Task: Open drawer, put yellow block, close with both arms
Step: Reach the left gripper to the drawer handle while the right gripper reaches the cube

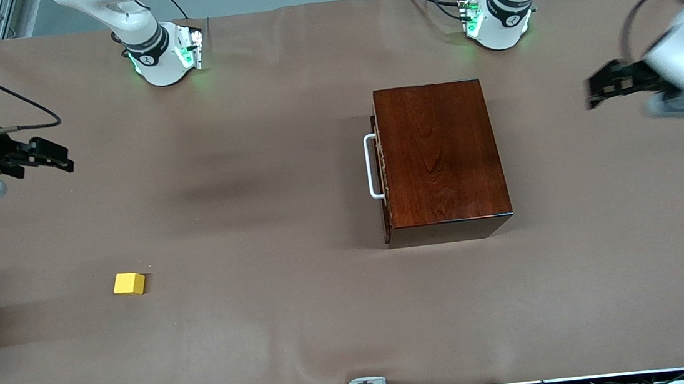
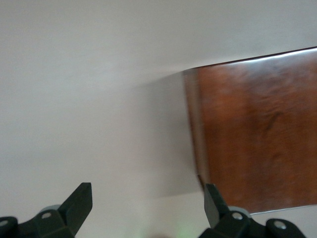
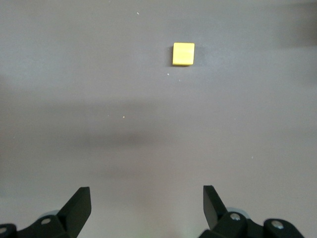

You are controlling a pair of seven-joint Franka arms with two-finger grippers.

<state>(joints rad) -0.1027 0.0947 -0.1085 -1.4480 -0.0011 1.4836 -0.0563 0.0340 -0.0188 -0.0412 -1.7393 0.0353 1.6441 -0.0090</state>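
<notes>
Left gripper (image 1: 594, 91): up in the air over bare table (image 1: 304, 321) at the left arm's end, well apart from the box (image 1: 441, 160). Fingers spread wide, nothing between them; the left wrist view shows 2 fingertips (image 2: 81, 198) apart, with a box edge in sight. It looks blurred in the front view.

Right gripper (image 1: 59, 158): up in the air over the table at the right arm's end, well apart from the box. Fingers wide, empty; the right wrist view shows both fingertips (image 3: 79, 201) spread over bare cloth, with the block (image 3: 183, 53) lying on the table.

Box: dark reddish-brown, glossy top, standing flat on the table toward the left arm's end, near the left arm's base (image 1: 498, 23). The drawer (image 1: 381, 166) is pushed in, its front about flush with the box side that faces the right arm's end. Its white handle (image 1: 371, 167) sticks out from that side.

Block (image 1: 129, 283): yellow, alone on the table, well apart from the box toward the right arm's end and nearer to the front camera than the box. Not touching either gripper.

Right arm's base (image 1: 162, 55): at the table's edge, farther from the front camera than the box, green light on.
</notes>
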